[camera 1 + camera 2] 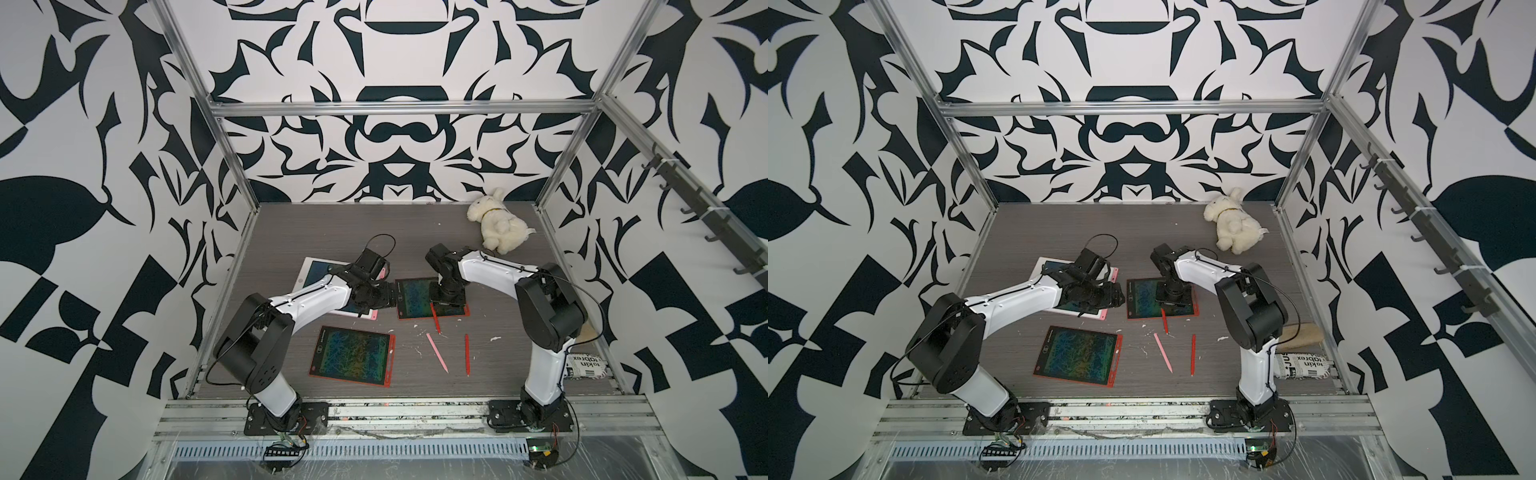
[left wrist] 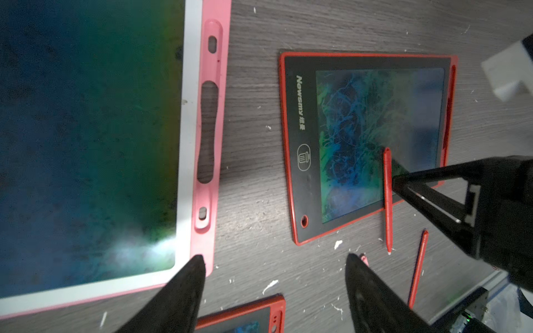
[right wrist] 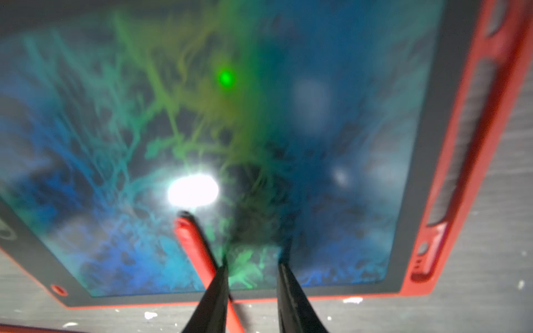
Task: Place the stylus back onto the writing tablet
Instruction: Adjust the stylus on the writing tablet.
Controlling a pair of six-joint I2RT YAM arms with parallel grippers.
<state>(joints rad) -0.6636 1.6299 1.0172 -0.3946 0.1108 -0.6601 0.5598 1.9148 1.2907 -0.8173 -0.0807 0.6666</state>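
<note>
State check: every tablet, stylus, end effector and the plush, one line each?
middle red tablet: flat, scribbled, slot empty.
front red tablet: flat, scribbled.
pink-white tablet: flat, slot empty.
red stylus: lying partly on middle red tablet, tip end on table.
pink stylus: loose on table.
second red stylus: loose on table.
plush: on its side.
left end effector: open, empty.
right end effector: open, empty, beside red stylus.

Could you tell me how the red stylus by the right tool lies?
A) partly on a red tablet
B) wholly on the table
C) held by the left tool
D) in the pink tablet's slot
A: one end of the red stylus rests on the red tablet, its tip on the table.
</note>
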